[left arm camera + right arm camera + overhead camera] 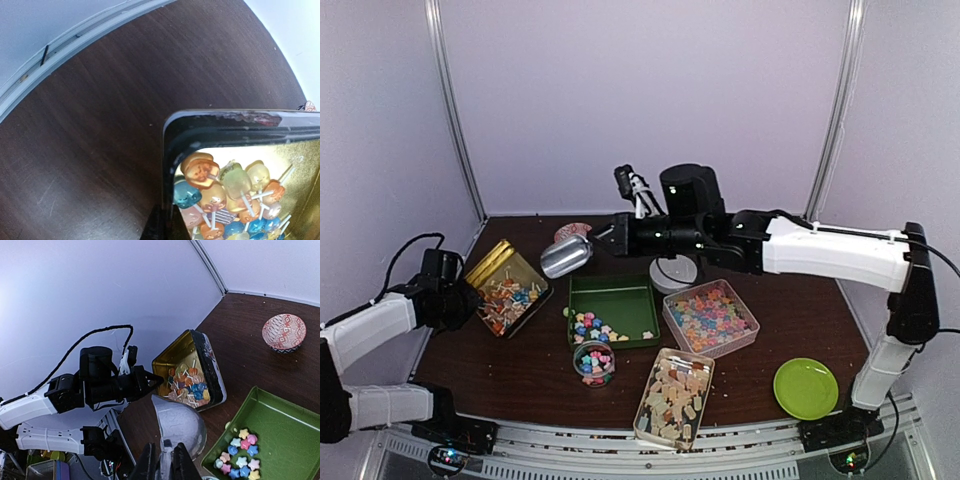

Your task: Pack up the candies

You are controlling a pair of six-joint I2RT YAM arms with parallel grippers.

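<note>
Pastel star candies (595,327) (239,457) lie in the near left corner of a green tray (620,296) (285,425). More star candies fill a clear box (710,316) and a small round jar (594,362). Beige chunky candies fill a second clear box (674,395). My right gripper (608,238) (165,455) is shut on the handle of a silver scoop (565,257) (182,422), held above the table between the tin and the tray; the scoop's inside is hidden. My left gripper (466,298) (166,210) is shut on the rim of a gold tin (500,262) (172,150) of lollipops.
A patterned bowl (570,231) (284,331) sits at the back near the wall. A white round dish (675,272) lies under the right arm. A green lid (806,388) rests at the front right. Walls close in the left, back and right.
</note>
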